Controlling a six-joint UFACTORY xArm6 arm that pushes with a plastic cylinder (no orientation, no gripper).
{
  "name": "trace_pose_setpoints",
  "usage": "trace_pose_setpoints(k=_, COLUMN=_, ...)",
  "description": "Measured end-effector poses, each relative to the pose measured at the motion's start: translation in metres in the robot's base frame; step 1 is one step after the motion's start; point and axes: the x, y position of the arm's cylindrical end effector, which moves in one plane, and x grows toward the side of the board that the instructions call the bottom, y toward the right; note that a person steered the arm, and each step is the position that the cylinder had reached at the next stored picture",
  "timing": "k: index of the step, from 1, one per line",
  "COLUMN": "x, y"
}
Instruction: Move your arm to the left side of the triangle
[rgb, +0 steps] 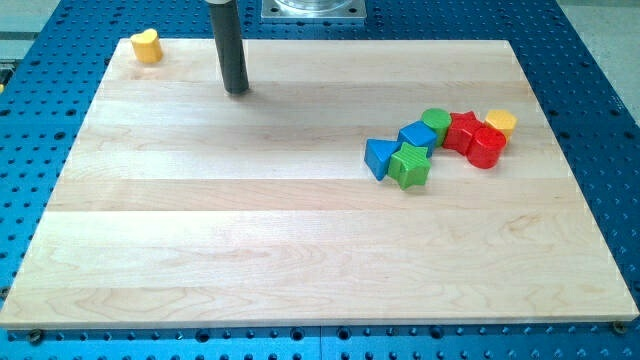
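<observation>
Resting near the table's (300, 250) top edge, left of centre, my tip (237, 92) stands well apart from the blue triangle (378, 158). No gripper shows. That triangle sits just right of centre, touching a green star (410, 166), with blue cube (417, 135), green cylinder (436, 122), red star (461, 130), red cylinder (487, 147) and yellow cylinder (500, 122) clustered beside. A yellow heart (147, 46) occupies the top-left corner.

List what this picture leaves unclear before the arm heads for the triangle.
- Arm above the rod: cut off by the view's top edge; my tip shows, far to the view's left of the blue triangle.
- Blue block: lower part hidden by the green star.
- Red star: partly hidden by the red cylinder.
</observation>
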Motion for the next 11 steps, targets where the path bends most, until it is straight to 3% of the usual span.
trace_pose_setpoints(k=11, x=-0.011, y=-0.007)
